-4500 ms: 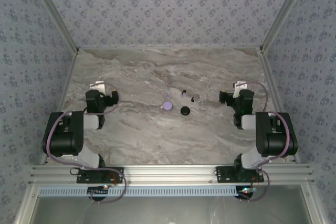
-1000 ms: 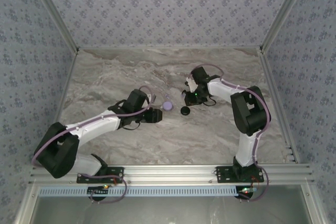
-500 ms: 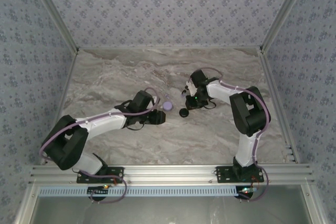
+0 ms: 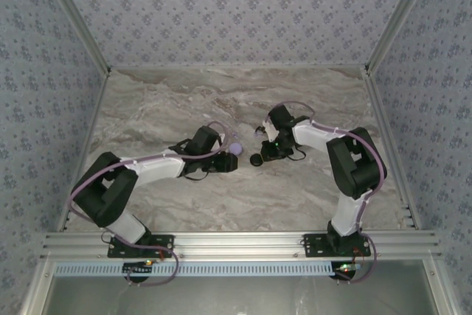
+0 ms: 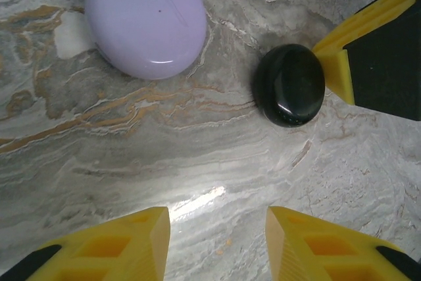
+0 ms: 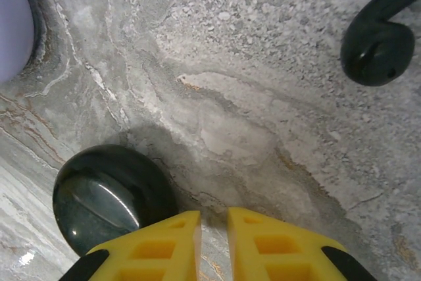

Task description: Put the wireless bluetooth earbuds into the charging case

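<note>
Two grippers flank the charging case [image 4: 256, 159] on the marble table [image 4: 162, 108], with free room all around. The left gripper [image 5: 216, 218] is half-spread and empty. The right gripper [image 6: 212, 218] is nearly closed, empty, just beside the case. Right wrist view adds one earbud [image 6: 376, 47]; left wrist, a lavender disc [image 5: 146, 19].

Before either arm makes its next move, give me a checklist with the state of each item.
1. Right gripper empty: ok, shut on nothing, beside the charging case.
2. Left gripper empty: ok, open, nothing between its fingers.
3. Charging case free: ok, on the table, held by neither gripper.
4. One earbud located: ok, lying on the table apart from the case.
5. Case open to receive earbuds: cannot tell; a smooth glossy surface shows.
6. Lavender disc clear of the case: ok, apart.
</note>
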Available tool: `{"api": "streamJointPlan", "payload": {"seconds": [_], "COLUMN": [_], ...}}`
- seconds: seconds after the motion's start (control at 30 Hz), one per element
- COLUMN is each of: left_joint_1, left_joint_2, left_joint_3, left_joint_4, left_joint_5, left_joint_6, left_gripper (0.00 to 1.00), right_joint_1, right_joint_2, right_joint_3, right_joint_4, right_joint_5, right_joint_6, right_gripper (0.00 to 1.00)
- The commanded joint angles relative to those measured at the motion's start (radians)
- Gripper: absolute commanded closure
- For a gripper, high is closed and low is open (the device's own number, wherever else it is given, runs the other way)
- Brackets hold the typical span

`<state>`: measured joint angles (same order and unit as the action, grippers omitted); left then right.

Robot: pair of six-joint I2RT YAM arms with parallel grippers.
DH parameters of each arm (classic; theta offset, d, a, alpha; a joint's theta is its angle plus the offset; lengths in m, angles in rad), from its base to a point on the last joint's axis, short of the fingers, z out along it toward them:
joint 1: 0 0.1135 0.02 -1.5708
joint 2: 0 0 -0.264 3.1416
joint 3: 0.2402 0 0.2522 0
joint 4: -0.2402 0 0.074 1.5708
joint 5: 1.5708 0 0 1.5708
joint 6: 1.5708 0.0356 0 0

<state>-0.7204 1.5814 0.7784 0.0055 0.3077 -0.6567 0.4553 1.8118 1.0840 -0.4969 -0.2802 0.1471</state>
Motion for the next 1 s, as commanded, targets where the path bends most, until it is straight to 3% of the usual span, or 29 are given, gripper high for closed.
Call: {"api": "streamJointPlan", "payload": {"seconds": [0.0,0.2,0.57,0.97], "left_joint_1": [-0.008,-0.008,-0.007,-0.008], "left_joint_2": [0.02,0.065,0.175,0.244], "left_joint_3": [0.051,0.086,0.136,0.152], "left_joint_4": [0.039,0.068,0.146,0.195], "left_joint_5": [0.03,0.037,0.085,0.119], "left_joint_6": [-0.013,-0.029,-0.092,-0.134], "left_gripper": [0.57,0.57,0.56,0.59], "right_joint_1": [0.006,-0.031,-0.095,-0.096], "right_joint_2": [-0.036,-0.103,-0.168,-0.099], "right_joint_3": [-0.03,-0.079,-0.188,-0.19], "right_joint_4": [-0.032,0.001,0.195,0.275], "right_joint_5": [0.026,-0.002,-0.276,-0.338], "right_joint_6": [0.047,0.124,0.267,0.328], "right_gripper": [0.8,0.76,0.66,0.68]}}
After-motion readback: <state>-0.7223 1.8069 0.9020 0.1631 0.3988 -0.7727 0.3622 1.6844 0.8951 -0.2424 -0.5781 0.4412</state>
